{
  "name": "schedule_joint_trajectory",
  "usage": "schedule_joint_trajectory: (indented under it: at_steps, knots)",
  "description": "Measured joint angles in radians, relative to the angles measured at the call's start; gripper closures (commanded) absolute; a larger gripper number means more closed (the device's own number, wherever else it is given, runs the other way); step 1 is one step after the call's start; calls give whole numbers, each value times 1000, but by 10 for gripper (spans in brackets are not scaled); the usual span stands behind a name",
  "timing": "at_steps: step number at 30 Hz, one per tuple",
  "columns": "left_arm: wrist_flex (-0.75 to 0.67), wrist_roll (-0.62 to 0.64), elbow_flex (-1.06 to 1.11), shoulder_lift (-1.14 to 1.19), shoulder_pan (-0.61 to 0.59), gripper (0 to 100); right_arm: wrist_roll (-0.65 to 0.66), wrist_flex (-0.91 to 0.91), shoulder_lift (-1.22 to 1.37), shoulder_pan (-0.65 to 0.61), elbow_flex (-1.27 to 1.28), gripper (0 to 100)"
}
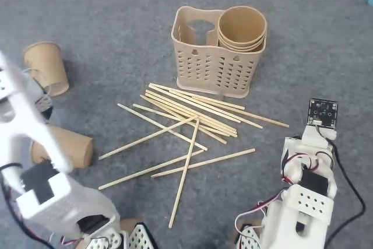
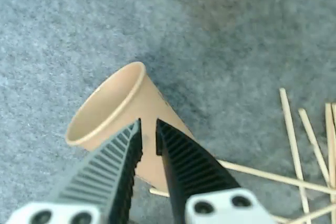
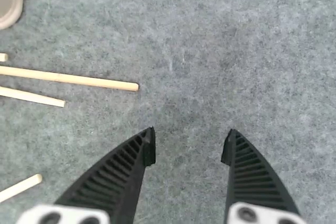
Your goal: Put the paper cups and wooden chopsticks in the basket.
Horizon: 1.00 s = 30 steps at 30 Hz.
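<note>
Your left wrist view has the left gripper [image 2: 148, 124] almost clenched over a tipped paper cup [image 2: 110, 106]. The right gripper [image 3: 190, 141] gapes beside chopsticks [image 3: 68, 78]. Overhead adds the basket [image 1: 210, 68] holding stacked cups [image 1: 242, 27].

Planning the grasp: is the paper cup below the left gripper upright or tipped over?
Tipped over. The paper cup lies on its side on the grey carpet, its open mouth facing sideways.
</note>
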Motion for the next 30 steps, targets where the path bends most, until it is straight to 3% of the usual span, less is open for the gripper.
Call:
schedule_joint_trajectory:
  at_steps: [5,13,23,30]
  knots:
    - [6,0,-55,-2,-17,960,0,0,0,0,0,779]
    - [8,-37,-180,-34,-216,960,0,0,0,0,0,779]
    - [8,-126,-124,235,-224,960,0,0,0,0,0,779]
    - [8,-195,-75,276,-224,960,0,0,0,0,0,779]
